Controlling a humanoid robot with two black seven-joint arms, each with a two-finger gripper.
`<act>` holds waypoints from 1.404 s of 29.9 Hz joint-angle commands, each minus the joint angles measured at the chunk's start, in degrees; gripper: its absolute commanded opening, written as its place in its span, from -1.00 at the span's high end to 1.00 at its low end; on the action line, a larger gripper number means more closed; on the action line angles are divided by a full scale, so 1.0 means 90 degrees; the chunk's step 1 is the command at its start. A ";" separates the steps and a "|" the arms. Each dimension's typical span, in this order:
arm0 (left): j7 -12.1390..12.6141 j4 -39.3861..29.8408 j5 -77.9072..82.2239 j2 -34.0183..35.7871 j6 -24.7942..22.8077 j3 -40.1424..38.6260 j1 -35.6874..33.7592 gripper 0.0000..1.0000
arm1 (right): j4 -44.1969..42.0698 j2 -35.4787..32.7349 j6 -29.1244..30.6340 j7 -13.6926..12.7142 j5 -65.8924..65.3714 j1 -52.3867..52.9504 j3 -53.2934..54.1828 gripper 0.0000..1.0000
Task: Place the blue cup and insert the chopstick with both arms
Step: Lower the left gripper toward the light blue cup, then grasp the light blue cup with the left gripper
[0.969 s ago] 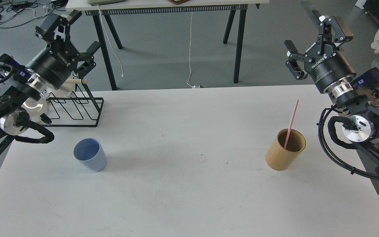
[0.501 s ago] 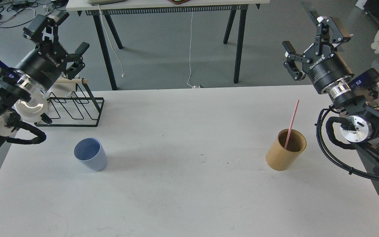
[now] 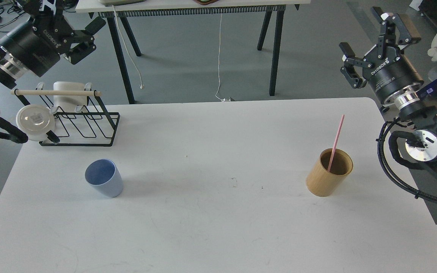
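Note:
The pale blue cup (image 3: 104, 177) stands upright on the white table (image 3: 211, 220), left of centre. A thin pink chopstick (image 3: 335, 137) leans inside the tan wooden cylindrical holder (image 3: 329, 172) at the right. My left gripper (image 3: 65, 17) is open and empty, high at the top left, beyond the table and far from the cup. My right gripper (image 3: 374, 36) is open and empty, raised past the table's far right corner, well above the holder.
A black wire rack (image 3: 80, 121) with a pale wooden rod (image 3: 53, 92), a white cup (image 3: 69, 99) and a white lid (image 3: 35, 118) stands at the table's back left. Another table's black legs (image 3: 275, 49) stand beyond on the grey floor.

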 commanded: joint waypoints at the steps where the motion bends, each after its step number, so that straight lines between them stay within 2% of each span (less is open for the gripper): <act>1: 0.0002 -0.0460 0.1410 0.0592 0.0007 0.0842 -0.0445 -1.00 | -0.0014 -0.0127 0.0000 0.0000 -0.0002 0.0000 0.0005 -0.92; 5: 0.0002 -0.1016 0.3322 0.1314 0.0592 0.1868 -0.0690 -1.00 | -0.0140 -0.0156 0.0010 0.0000 -0.0002 0.0000 0.0015 -0.92; 12: 0.0002 -0.1134 0.5026 0.1852 0.1598 0.2592 -0.0515 -1.00 | -0.0267 -0.0156 0.0019 0.0000 -0.0002 0.0000 0.0015 -0.92; 19: 0.0002 -0.1057 0.5769 0.1522 0.2751 0.2925 0.0422 -1.00 | -0.0326 -0.0156 0.0019 0.0000 -0.0002 -0.0010 0.0015 -0.92; 30: 0.0002 -0.0715 0.5808 0.1189 0.2849 0.2935 0.0940 -1.00 | -0.0355 -0.0166 0.0029 0.0000 0.0008 -0.0010 0.0015 -0.92; 36: 0.0002 -0.0032 0.5808 0.0838 0.3259 0.2945 0.1136 -0.98 | -0.0346 -0.0166 0.0029 0.0000 0.0008 -0.0010 0.0015 -0.92; 42: 0.0002 0.0330 0.5808 0.0496 0.3299 0.2954 0.1360 -0.95 | -0.0355 -0.0176 0.0029 0.0000 0.0008 -0.0030 0.0015 -0.92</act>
